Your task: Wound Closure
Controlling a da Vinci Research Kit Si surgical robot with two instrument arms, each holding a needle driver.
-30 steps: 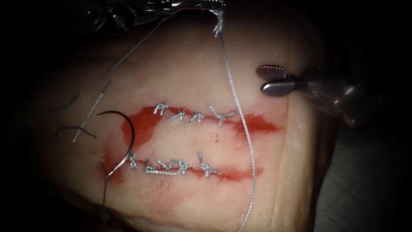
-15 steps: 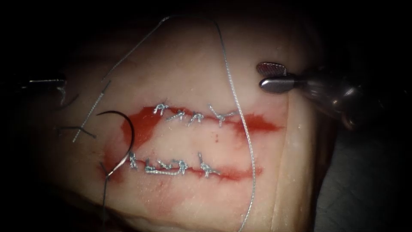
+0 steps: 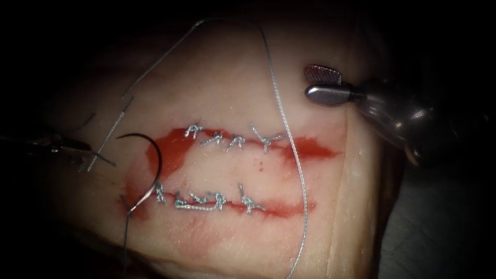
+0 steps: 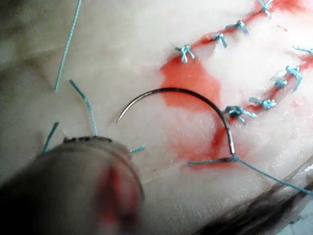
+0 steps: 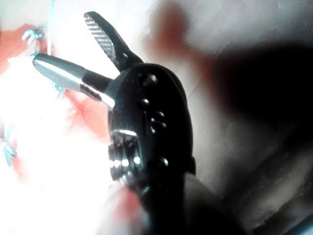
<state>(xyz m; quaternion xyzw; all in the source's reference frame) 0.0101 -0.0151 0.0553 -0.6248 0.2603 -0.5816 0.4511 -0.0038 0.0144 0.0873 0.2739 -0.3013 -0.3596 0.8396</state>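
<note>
the right tool (image 3: 321,84) hovers above the tissue (image 3: 232,77), right of the two stitched cuts, jaws spread apart and holding nothing. the left tool (image 3: 77,146) sits at the dim left edge among cut thread ends (image 3: 106,135); i cannot tell how its jaws stand. the needle (image 3: 155,155) lies free on the tissue at the left end of the cuts, beside the red fluid (image 3: 173,150), not in the tissue. its thread (image 3: 289,139) loops over both cuts.

Red fluid (image 3: 173,150); silvery thread (image 3: 289,139); dark needle (image 3: 155,155).
</note>
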